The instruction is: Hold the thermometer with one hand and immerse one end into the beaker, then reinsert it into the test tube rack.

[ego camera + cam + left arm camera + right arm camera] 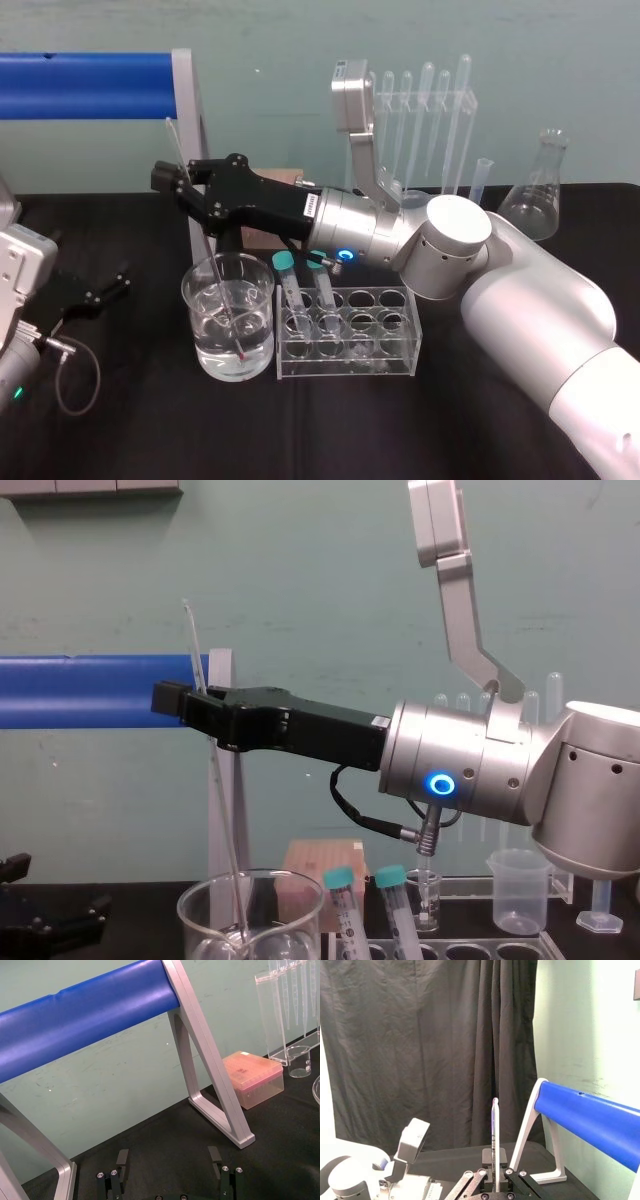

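Beaker [215,335] on black table [150,430], teal wall [280,40], curtain [420,1035]

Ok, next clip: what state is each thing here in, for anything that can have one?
thermometer: gripped, tilted, red tip down in the water
beaker: upright, partly filled with clear liquid
test tube rack: upright beside the beaker, two capped tubes in its left end
right gripper: shut on the thermometer, above the beaker
left gripper: open, parked low at the table's left
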Robot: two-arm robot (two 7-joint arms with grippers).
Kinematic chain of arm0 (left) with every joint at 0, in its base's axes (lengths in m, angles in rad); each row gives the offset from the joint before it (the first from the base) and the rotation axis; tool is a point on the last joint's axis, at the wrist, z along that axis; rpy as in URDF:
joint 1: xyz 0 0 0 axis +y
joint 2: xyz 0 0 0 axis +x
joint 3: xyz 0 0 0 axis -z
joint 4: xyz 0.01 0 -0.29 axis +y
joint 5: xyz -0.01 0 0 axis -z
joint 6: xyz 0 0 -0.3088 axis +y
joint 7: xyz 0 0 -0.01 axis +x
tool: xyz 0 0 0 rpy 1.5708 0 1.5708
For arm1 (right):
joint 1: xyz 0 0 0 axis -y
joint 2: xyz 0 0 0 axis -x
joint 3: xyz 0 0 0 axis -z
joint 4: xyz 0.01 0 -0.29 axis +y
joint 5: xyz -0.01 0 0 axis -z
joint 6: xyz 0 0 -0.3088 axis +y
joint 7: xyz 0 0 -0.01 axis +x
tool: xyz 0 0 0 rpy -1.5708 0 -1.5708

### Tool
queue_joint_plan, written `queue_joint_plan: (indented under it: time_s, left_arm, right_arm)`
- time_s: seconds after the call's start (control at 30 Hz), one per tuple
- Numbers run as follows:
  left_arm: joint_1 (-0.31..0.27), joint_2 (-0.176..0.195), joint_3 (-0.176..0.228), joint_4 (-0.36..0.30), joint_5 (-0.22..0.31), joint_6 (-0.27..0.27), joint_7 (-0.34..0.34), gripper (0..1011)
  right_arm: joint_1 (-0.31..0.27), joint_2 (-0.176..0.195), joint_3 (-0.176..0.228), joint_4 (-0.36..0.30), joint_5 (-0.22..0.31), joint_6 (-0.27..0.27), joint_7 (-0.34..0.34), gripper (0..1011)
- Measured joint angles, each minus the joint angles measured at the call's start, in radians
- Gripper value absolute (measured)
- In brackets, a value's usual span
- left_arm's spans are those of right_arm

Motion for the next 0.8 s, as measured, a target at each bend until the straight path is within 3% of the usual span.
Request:
queue_joint_plan:
  time_s: [0.2,0.4,0.53,0.57,0.63,0.8]
  left_arm:
    - [0.000,0.000,0.000,0.000,0.000,0.000,0.000,1008]
    - [0.000,0.000,0.000,0.000,0.000,0.000,0.000,1008]
    - [0.000,0.000,0.000,0.000,0.000,0.000,0.000,1008]
    - [0.000,0.000,0.000,0.000,0.000,0.000,0.000,1008]
    - [0.000,0.000,0.000,0.000,0.000,0.000,0.000,1008]
    - [0.000,0.000,0.000,0.000,0.000,0.000,0.000,1008]
  right_arm:
    - [0.001,0.000,0.002,-0.003,0.002,0.001,-0.002,56]
    - [0.001,0.013,0.027,-0.064,0.029,0.012,-0.007,56]
    - [-0.001,0.045,0.066,-0.191,0.088,0.037,-0.017,56]
    - [-0.001,0.045,0.066,-0.191,0.088,0.037,-0.017,56]
    - [-0.007,0.071,0.094,-0.278,0.119,0.045,-0.033,56]
    - [-0.025,0.129,0.135,-0.396,0.143,0.051,-0.078,56]
